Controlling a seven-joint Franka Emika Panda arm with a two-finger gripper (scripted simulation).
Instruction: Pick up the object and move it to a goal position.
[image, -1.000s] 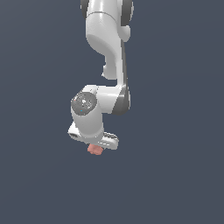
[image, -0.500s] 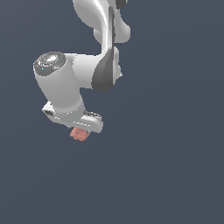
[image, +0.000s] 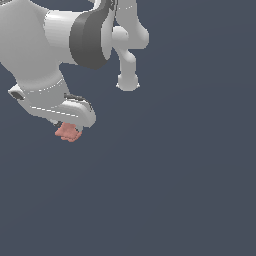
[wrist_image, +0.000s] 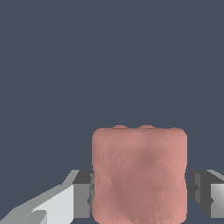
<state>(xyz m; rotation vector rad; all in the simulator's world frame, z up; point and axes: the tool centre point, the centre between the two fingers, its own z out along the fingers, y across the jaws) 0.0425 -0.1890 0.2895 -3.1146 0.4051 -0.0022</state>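
The block is being gripped between the two fingers of the gripper, each side being pressed by a pad. It is being held at the exterior view's left, under the arm.

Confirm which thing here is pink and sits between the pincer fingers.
Only the small salmon-pink block; there is no other loose object. The pincer has a finger against each side; everything else is white arm or grey background.
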